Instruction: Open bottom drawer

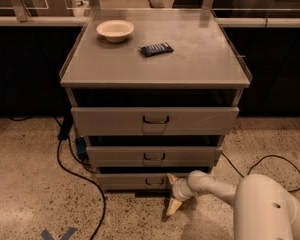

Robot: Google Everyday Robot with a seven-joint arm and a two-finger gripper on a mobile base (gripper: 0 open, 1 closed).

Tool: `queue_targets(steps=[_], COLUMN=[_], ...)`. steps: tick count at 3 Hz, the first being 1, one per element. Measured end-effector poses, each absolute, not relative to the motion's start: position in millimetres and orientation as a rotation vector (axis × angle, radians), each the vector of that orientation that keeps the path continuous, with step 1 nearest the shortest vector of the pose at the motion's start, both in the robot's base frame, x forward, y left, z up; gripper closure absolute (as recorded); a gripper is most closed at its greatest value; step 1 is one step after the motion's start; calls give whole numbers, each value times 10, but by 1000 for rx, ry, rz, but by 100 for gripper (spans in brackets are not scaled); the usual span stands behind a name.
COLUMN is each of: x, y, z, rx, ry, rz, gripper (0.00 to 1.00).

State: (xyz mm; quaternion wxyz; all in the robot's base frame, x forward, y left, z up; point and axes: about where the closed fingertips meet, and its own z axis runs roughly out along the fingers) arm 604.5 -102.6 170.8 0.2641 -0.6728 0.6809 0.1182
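Note:
The bottom drawer [125,181] is the lowest, narrowest grey front of the cabinet, with a small dark loop handle [154,182]. It sits nearly flush under the middle drawer [115,155]. My gripper [171,193] is low by the floor, just right of that handle. It is open, its two cream fingers spread one above the other. The upper fingertip [170,177] is close to the drawer front beside the handle. The lower fingertip [172,209] points down at the floor. Nothing is held.
The top drawer [115,120] juts out most. On the cabinet top lie a white bowl [115,30] and a dark blue packet [157,49]. Black cables [75,176] run over the speckled floor at left and right. My white arm [260,204] fills the lower right.

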Motion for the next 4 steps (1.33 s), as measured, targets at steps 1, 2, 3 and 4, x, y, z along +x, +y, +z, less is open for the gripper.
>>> queue_targets(steps=[1, 2, 3, 4], x=[6271, 6302, 6199, 6059], y=[-1087, -1097, -1093, -1137], z=[1675, 1654, 1604, 1668], rx=[-1837, -1840, -1836, -1823], ry=[1831, 1840, 1921, 1955], rz=[277, 278, 376, 448], gripper=[0, 0, 0, 0])
